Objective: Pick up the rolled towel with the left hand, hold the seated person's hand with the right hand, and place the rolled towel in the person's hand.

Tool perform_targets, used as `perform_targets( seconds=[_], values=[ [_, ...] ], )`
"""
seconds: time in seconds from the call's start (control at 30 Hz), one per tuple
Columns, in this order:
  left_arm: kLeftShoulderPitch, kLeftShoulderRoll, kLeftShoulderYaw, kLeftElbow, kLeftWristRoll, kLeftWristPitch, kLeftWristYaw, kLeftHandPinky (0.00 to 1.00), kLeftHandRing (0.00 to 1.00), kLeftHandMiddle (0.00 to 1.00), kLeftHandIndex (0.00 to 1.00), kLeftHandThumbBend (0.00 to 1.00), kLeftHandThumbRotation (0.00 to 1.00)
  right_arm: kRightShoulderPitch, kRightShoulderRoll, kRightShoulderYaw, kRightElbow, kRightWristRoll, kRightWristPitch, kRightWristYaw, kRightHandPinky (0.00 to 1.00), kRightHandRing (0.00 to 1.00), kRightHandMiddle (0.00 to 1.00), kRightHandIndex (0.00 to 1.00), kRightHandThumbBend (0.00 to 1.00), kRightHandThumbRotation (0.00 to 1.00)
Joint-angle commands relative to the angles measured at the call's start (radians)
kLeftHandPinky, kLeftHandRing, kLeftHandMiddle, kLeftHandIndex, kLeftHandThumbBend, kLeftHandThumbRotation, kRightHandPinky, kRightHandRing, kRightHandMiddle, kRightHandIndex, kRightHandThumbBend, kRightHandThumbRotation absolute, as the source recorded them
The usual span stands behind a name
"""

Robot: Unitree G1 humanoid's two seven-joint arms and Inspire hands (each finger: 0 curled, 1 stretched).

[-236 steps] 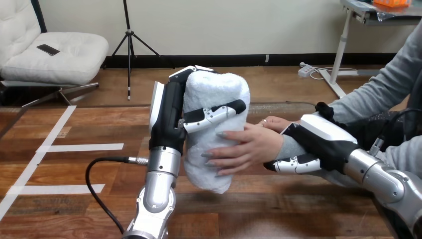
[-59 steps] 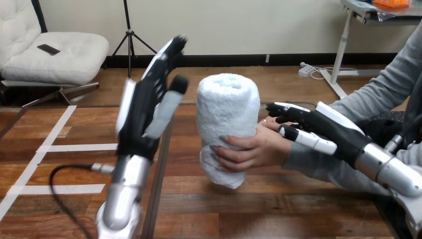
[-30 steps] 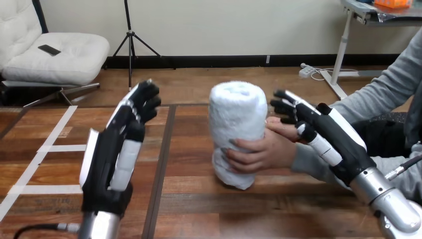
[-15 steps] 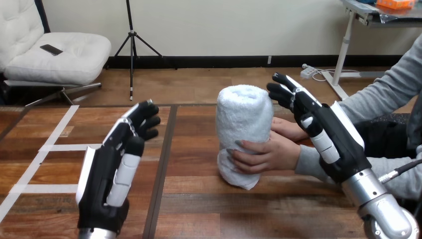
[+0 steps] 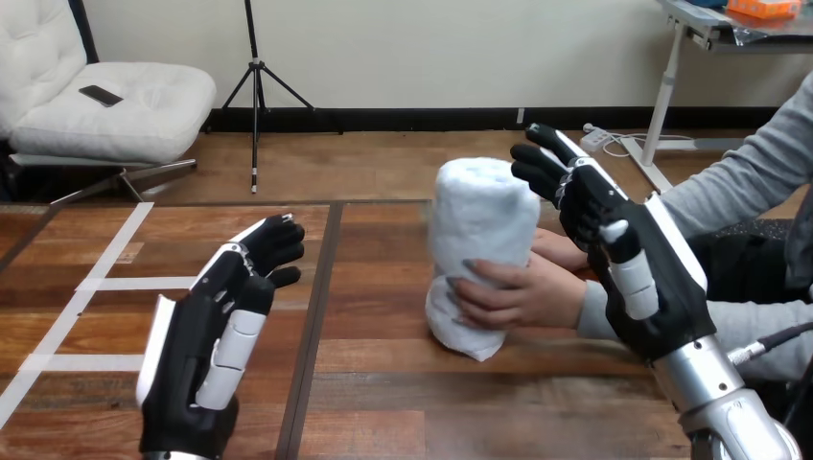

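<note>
1. Towel handoff looks done to me: the rolled towel [image 5: 481, 240] stands upright low over the table [image 5: 403, 402], with the person's hand [image 5: 522, 292] wrapped round its lower half.
2. Left hand [image 5: 216, 335] is open with relaxed fingers, holds nothing, and sits well apart from the towel.
3. Right hand [image 5: 623, 249] is open too, fingers straight, just beside the towel and over the person's wrist, with no grip on it.
4. Container-wise, only the person's hand carries anything: the towel.
5. What's left, I'd guess: just parking both arms.
</note>
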Motion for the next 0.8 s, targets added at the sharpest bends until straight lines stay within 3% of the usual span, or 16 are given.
perform_targets(
  seconds=[0.0, 0.3, 0.77],
  values=[
    [-0.052, 0.026, 0.033, -0.115, -0.042, -0.069, -0.014, 0.76, 0.80, 0.79, 0.77, 0.73, 0.87, 0.006, 0.022, -0.042, -0.235, 0.075, 0.043, -0.021, 0.98, 0.91, 0.90, 0.93, 1.00, 1.00],
    [-0.054, 0.006, 0.037, -0.110, -0.039, -0.123, -0.008, 0.74, 0.80, 0.79, 0.77, 0.66, 0.88, 0.034, 0.026, -0.027, -0.283, 0.086, 0.071, 0.004, 0.97, 0.91, 0.90, 0.92, 1.00, 1.00],
    [-0.064, -0.010, 0.029, -0.091, -0.047, -0.194, -0.003, 0.75, 0.81, 0.81, 0.79, 0.66, 0.88, 0.071, 0.043, 0.004, -0.348, 0.096, 0.125, 0.047, 0.95, 0.90, 0.90, 0.93, 1.00, 1.00]
  ],
)
